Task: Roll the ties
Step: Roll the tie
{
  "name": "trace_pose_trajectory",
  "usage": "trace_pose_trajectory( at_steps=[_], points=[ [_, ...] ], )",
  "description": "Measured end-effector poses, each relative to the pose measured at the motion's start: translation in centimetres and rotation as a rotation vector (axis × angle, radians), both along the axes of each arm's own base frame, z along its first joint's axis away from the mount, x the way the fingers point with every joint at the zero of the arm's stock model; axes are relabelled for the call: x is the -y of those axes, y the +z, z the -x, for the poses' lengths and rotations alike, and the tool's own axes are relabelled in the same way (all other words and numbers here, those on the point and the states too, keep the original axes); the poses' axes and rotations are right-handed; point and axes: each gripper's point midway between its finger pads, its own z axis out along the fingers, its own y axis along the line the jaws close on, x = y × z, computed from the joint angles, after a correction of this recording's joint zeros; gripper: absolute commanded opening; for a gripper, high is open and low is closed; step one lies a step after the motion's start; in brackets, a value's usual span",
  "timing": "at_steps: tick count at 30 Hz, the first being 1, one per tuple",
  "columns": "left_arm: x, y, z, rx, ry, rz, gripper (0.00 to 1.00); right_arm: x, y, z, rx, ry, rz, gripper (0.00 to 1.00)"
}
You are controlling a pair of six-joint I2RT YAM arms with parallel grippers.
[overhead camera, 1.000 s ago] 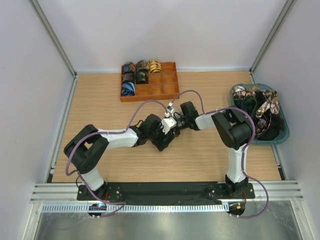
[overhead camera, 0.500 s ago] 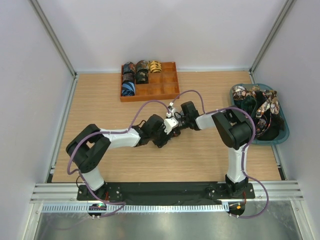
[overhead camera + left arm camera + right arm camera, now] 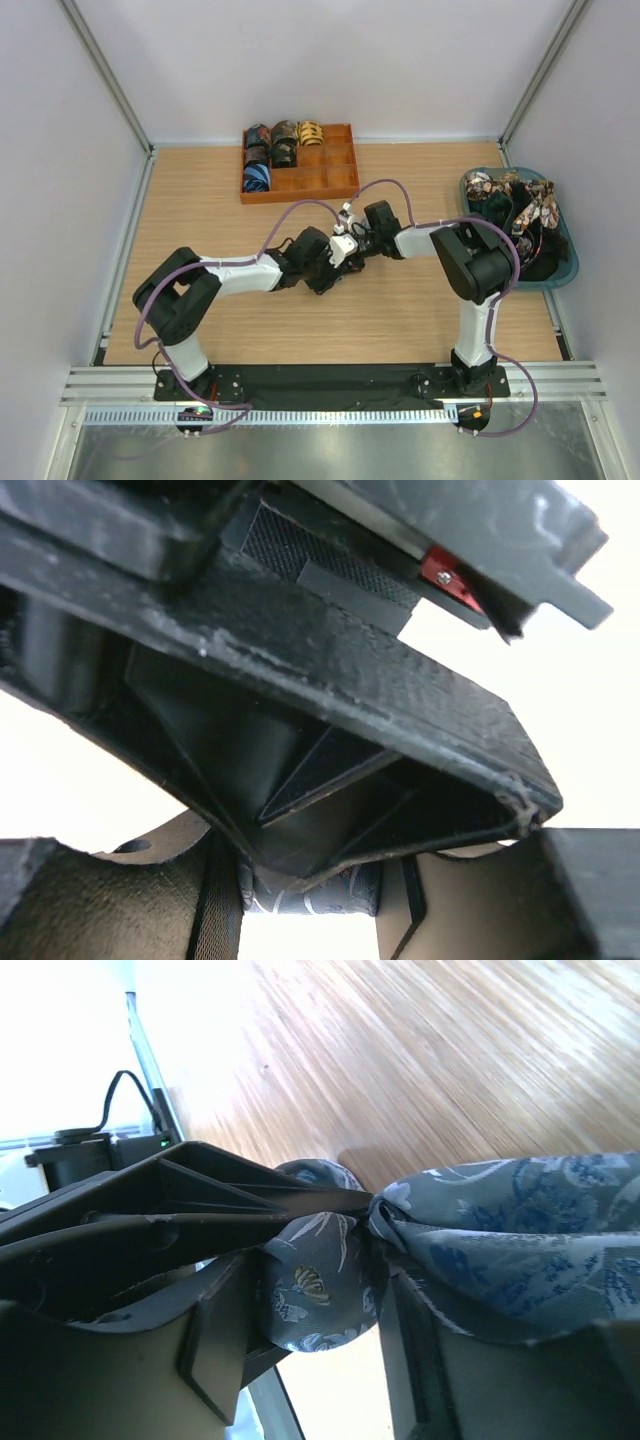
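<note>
A grey-blue patterned tie is wound into a small roll [image 3: 318, 1285] with its loose tail [image 3: 520, 1245] spreading to the right over one finger. Both grippers meet at the table's middle. My left gripper [image 3: 325, 270] is shut on the roll [image 3: 312, 892], which is pinched between its two fingers. My right gripper [image 3: 346, 250] straddles the same roll with its jaws apart and a thin dark gap on the roll's right side. In the top view the arms hide the roll.
An orange divided tray [image 3: 325, 178] at the back holds several rolled ties [image 3: 272, 150] in its left compartments. A teal basket [image 3: 566, 272] at the right edge holds a heap of loose ties [image 3: 515, 205]. Purple cables loop over both arms.
My left gripper has shut on the roll. My right gripper's jaws have widened around it.
</note>
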Motion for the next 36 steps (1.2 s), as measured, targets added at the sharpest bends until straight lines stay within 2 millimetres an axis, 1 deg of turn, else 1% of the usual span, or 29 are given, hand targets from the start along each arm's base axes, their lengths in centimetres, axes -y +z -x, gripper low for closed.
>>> trace_pose_trajectory(
  at_steps=[1,2,5,6,7,8,9,10,11,15,16,19,20,22,23,26,27,29,30,33,36],
  points=[
    [0.01,-0.02,0.01,-0.002,0.0,-0.001,0.39,0.06,-0.07,-0.02,0.002,-0.006,0.012,0.49],
    [0.01,-0.06,0.0,-0.004,0.001,-0.003,0.39,0.1,-0.16,0.0,0.004,-0.007,0.018,0.47],
    [0.03,-0.14,-0.02,-0.009,0.003,-0.008,0.39,0.13,-0.31,0.15,-0.005,-0.008,0.026,0.46],
    [0.04,-0.15,-0.03,-0.01,0.003,-0.009,0.41,0.11,-0.34,0.16,-0.006,-0.008,0.026,0.45],
    [0.04,-0.17,-0.03,-0.012,0.003,-0.01,0.43,0.11,-0.37,0.17,-0.008,-0.007,0.025,0.41],
    [0.05,-0.17,-0.03,-0.013,0.004,-0.011,0.48,0.1,-0.42,0.19,-0.01,-0.007,0.024,0.4],
    [0.06,-0.18,-0.03,-0.015,0.004,-0.012,0.59,0.09,-0.46,0.19,-0.012,-0.007,0.023,0.38],
    [0.07,-0.19,-0.07,-0.015,0.005,-0.014,0.63,0.08,-0.5,0.17,-0.012,-0.007,0.022,0.37],
    [0.09,-0.16,-0.15,-0.014,0.007,-0.015,0.69,0.08,-0.57,0.2,-0.014,-0.006,0.023,0.36],
    [-0.04,-0.17,-0.39,-0.007,0.013,-0.022,0.79,0.04,-0.67,0.47,-0.026,0.006,0.015,0.35],
    [-0.06,-0.17,-0.41,-0.006,0.014,-0.023,0.8,0.04,-0.67,0.5,-0.026,0.008,0.014,0.35],
    [-0.06,-0.16,-0.42,-0.004,0.011,-0.024,0.75,0.03,-0.65,0.5,-0.023,0.011,0.013,0.35],
    [-0.07,-0.18,-0.42,-0.004,0.01,-0.025,0.68,0.02,-0.65,0.51,-0.024,0.013,0.012,0.35],
    [-0.07,-0.18,-0.4,-0.003,0.006,-0.025,0.62,0.0,-0.66,0.48,-0.024,0.015,0.012,0.35],
    [-0.03,-0.18,-0.34,-0.006,0.003,-0.023,0.56,0.0,-0.66,0.48,-0.024,0.016,0.013,0.35],
    [0.22,-0.16,-0.05,-0.015,-0.011,-0.015,0.48,0.0,-0.63,0.43,-0.023,0.016,0.015,0.39],
    [0.26,-0.16,-0.01,-0.017,-0.014,-0.013,0.47,0.0,-0.62,0.42,-0.024,0.016,0.016,0.44],
    [0.35,-0.15,0.1,-0.022,-0.017,-0.008,0.43,0.0,-0.6,0.36,-0.025,0.014,0.019,0.48],
    [0.35,-0.15,0.11,-0.023,-0.016,-0.008,0.42,0.02,-0.63,0.35,-0.026,0.013,0.023,0.51],
    [0.37,-0.15,0.14,-0.026,-0.017,-0.005,0.38,0.1,-0.53,0.31,-0.032,0.007,0.031,0.52],
    [0.4,-0.14,0.15,-0.027,-0.019,-0.003,0.31,0.29,-0.35,0.15,-0.033,-0.006,0.041,0.52]
  ],
)
